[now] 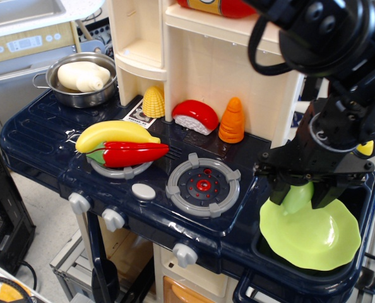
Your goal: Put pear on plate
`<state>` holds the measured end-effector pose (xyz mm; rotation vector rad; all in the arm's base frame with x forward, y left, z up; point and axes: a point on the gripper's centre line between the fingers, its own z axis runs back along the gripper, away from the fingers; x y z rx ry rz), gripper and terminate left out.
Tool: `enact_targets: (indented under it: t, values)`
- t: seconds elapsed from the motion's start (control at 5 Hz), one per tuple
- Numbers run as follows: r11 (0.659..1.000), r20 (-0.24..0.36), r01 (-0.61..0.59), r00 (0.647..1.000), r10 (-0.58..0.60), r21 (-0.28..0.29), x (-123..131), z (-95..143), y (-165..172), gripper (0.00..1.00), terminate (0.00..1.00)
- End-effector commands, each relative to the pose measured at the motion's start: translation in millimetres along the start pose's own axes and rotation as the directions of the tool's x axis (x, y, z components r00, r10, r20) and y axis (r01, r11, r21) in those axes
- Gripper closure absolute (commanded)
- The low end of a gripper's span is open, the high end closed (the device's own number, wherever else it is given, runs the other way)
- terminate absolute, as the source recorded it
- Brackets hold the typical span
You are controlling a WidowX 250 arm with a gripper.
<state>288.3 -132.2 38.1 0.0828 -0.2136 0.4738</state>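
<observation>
The light-green pear [298, 197] is held between my gripper's [299, 194] black fingers, just above the far left part of the lime-green scalloped plate [314, 237]. The plate lies in the sink at the right end of the toy kitchen. The gripper is shut on the pear, whose lower part shows between the fingers. I cannot tell whether the pear touches the plate.
A grey burner ring [202, 185] sits mid-counter. A banana [113, 134] and a red pepper [129, 153] lie on the left burner. Corn [153, 102], a red-white piece [194, 116] and an orange cone [232, 120] stand by the cream back wall. A pot [83, 78] stands far left.
</observation>
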Motion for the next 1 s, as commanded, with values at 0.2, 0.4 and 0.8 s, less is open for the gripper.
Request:
enact_targets:
  t: [0.2, 0.4, 0.8]
  values:
    - [0.996, 0.046, -0.030, 0.998, 0.034, -0.078, 4.3, 13.1, -5.9, 0.00, 0.00]
    - [0.996, 0.046, -0.030, 0.998, 0.034, -0.078, 4.3, 13.1, -5.9, 0.00, 0.00]
    - [0.996, 0.046, -0.030, 0.998, 0.034, -0.078, 4.3, 13.1, -5.9, 0.00, 1.00]
